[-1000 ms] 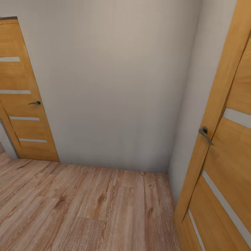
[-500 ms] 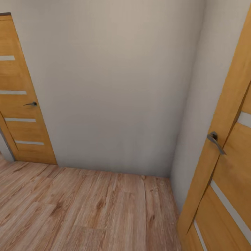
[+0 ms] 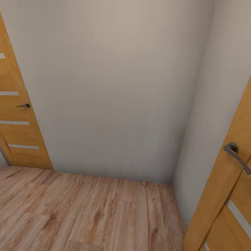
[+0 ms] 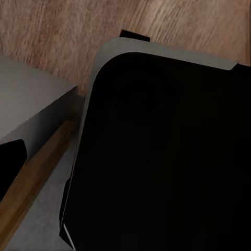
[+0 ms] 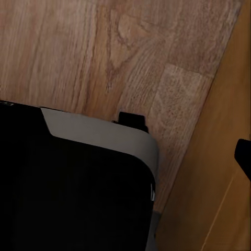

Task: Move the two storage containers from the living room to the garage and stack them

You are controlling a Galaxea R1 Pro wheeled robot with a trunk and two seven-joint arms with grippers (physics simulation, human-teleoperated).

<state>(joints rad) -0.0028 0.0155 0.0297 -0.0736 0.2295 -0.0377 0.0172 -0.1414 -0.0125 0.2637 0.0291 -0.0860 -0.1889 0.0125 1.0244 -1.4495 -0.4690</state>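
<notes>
Ahead, a plain wall [image 3: 115, 87] rises from wood-plank floor [image 3: 87, 212] between two wooden doors [image 3: 15, 115]; either tool's state cannot be told.

A light wood-plank floor [image 3: 87, 212] runs up to a plain pale wall [image 3: 111, 87], meeting it in a corner. An orange wooden door [image 3: 17, 115] with pale horizontal strips and a dark lever handle stands to the left of the wall; a second matching door [image 3: 230, 195] with a grey handle stands open to its right. In both wrist views the same plank floor lies below.
</notes>
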